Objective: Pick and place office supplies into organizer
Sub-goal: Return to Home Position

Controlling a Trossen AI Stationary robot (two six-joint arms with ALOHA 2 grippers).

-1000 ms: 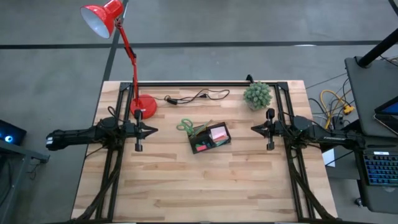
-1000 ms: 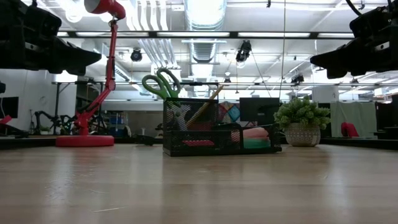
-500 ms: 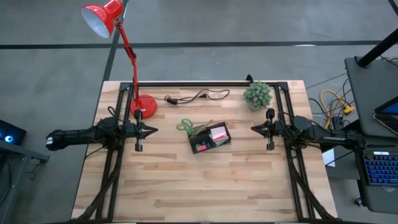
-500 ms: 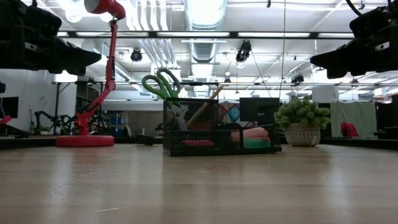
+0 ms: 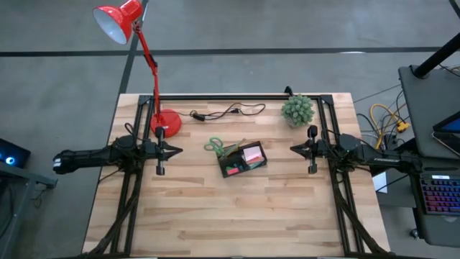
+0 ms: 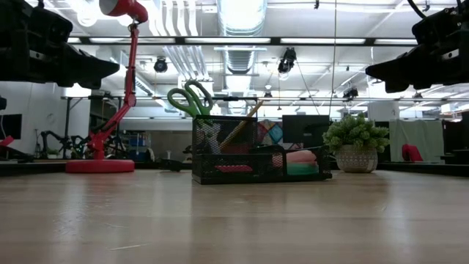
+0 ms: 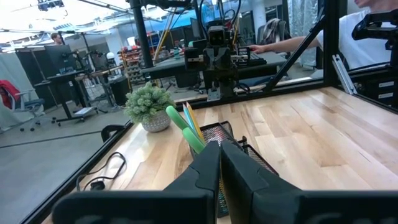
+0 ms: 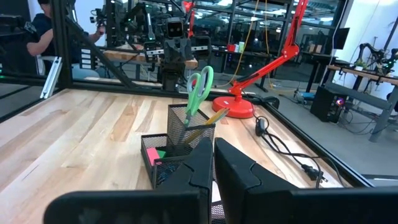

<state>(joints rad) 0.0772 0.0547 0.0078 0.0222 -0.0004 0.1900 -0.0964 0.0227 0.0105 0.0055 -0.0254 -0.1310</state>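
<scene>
The black mesh organizer [image 5: 243, 158] stands near the table's middle. Green-handled scissors [image 5: 213, 146] stick up out of its tall compartment beside a yellow pencil [image 8: 210, 119]. A pink sticky-note pad [image 5: 253, 153] lies in its low tray with small red and green pieces. In the low view the organizer [image 6: 258, 159] stands with the scissors' handles [image 6: 189, 99] above its rim. My left gripper [image 5: 177, 150] hovers shut at the table's left, pointing at the organizer. My right gripper [image 5: 293, 150] hovers shut at the table's right, facing it.
A red lamp with a round base [image 5: 166, 121] stands at the far left. A black cable [image 5: 226, 111] lies along the far edge. A small green plant [image 5: 297, 110] sits at the far right. Bare wood spreads over the near half of the table [image 5: 237, 216].
</scene>
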